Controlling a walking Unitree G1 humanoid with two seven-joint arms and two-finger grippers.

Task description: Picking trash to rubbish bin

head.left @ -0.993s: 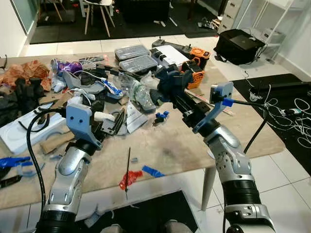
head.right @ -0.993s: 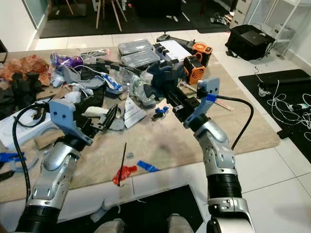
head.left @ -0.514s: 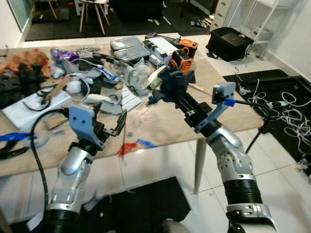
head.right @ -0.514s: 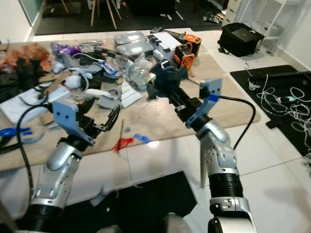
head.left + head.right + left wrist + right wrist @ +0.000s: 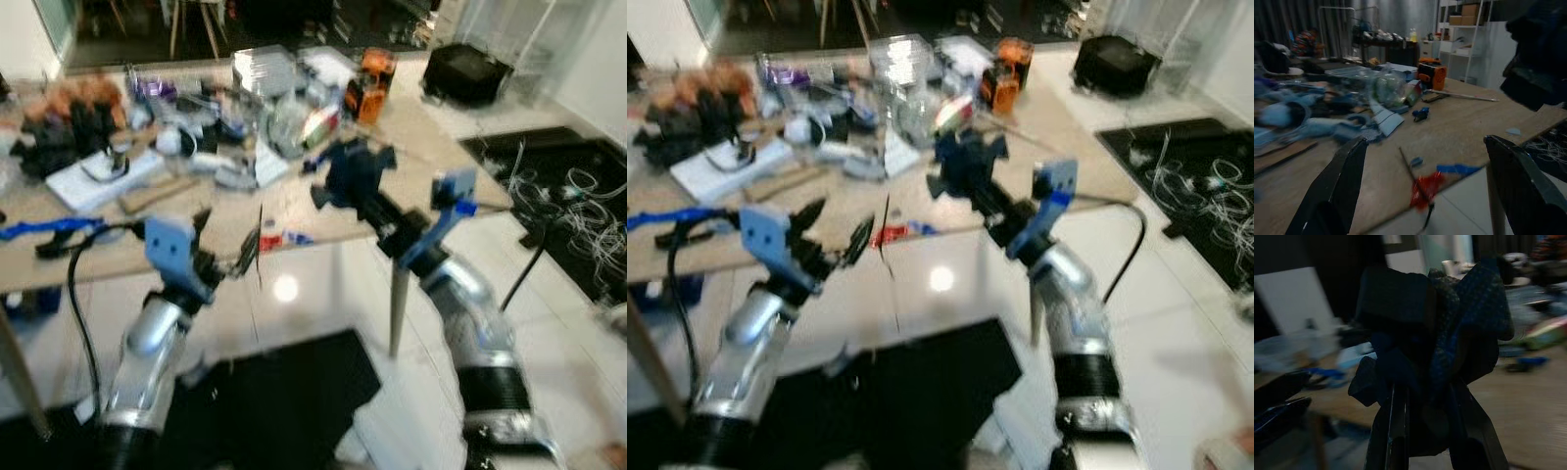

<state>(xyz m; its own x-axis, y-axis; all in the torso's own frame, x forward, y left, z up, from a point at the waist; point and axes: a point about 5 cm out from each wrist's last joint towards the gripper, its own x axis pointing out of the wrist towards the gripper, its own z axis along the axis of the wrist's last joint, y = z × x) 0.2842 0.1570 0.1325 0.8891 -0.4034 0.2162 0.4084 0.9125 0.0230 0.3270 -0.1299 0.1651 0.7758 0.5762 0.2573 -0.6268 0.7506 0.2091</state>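
Note:
A crumpled dark blue wad of trash (image 5: 351,171) hangs in the air at the table's front edge, with my right gripper (image 5: 349,188) shut on it. In the right wrist view the wad (image 5: 1435,342) covers the gripper's (image 5: 1425,382) fingertips. My left gripper (image 5: 227,245) is open with nothing in it, held before the table edge; the left wrist view shows its gap (image 5: 1424,142) facing the tabletop. A red scrap (image 5: 269,240) and a blue scrap (image 5: 299,237) lie at that edge beside a thin black stick (image 5: 260,245). Both eye views are blurred.
The wooden table (image 5: 421,147) carries a heap of clutter, clear boxes (image 5: 265,69) and an orange tool (image 5: 370,88) at its far side. A black mat (image 5: 265,401) lies on the white tiles below. A black bag (image 5: 470,70) and loose cables (image 5: 578,196) lie to the right.
The whole picture has shifted and blurred: the camera has drawn back from the table, which now sits farther off. The right gripper still holds the blue wad; the left stays open.

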